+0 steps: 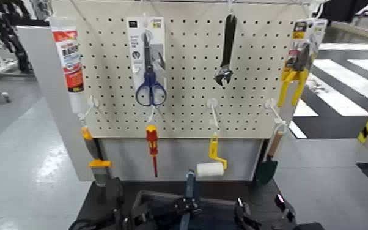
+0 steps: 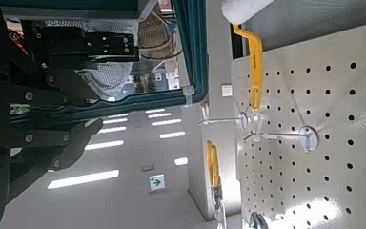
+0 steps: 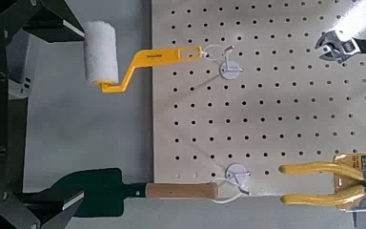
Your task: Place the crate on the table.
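The dark blue-grey crate (image 1: pixel 162 205) with its blue upright handle (image 1: pixel 189 183) sits low at the near edge of the head view, over the black table (image 1: pixel 95 199) in front of the pegboard. My left gripper (image 1: pixel 122 213) is at the crate's upright handle. In the left wrist view its black fingers (image 2: pixel 38 100) close around the crate's teal handle. My right gripper (image 1: pixel 247 215) is at the crate's right end. In the right wrist view its fingertips (image 3: pixel 52 19) stand wide apart with nothing between them.
The beige pegboard (image 1: pixel 186 116) stands right behind the crate, hung with scissors (image 1: pixel 150 89), a wrench (image 1: pixel 226 55), pliers (image 1: pixel 293 82), a screwdriver (image 1: pixel 153 147), a paint roller (image 1: pixel 209 168) and a trowel (image 1: pixel 266 168) low over the table's back. Grey floor lies on both sides.
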You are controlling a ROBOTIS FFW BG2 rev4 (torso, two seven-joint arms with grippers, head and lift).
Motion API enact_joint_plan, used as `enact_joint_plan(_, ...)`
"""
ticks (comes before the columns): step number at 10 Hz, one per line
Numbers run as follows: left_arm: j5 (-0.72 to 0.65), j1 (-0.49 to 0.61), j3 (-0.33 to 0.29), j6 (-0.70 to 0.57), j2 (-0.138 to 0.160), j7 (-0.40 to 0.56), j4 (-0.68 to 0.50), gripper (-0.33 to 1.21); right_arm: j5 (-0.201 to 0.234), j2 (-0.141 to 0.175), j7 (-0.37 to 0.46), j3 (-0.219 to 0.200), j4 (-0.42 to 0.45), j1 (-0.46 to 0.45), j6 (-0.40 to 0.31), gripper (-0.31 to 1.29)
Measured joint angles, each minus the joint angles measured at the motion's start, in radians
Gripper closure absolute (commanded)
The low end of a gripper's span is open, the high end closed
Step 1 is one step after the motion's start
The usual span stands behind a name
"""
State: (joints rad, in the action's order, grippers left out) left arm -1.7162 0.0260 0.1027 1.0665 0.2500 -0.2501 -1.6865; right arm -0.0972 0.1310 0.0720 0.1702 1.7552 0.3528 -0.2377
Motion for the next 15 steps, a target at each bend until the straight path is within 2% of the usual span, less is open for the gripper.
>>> enact_joint_plan(5, 0.004, 0.0, -0.002, -0.001, -0.002, -0.006, 0.0, 1.19, -0.001, -0.001, 0.0, 0.002, 0.0, 0.0, 0.0, 0.14)
enact_joint_plan(9, 0.04, -0.019, -0.033, -0.014, 0.002, -0.006, -0.005, 1.19, -0.001, -0.001, 0.0, 0.004, -0.001, 0.0, 0.001, 0.14)
enact_joint_plan(15, 0.084, -0.051, -0.038, -0.058, -0.001, -0.018, 0.033, 1.19, -0.005, -0.002, 0.0, 0.006, -0.003, -0.002, -0.002, 0.14)
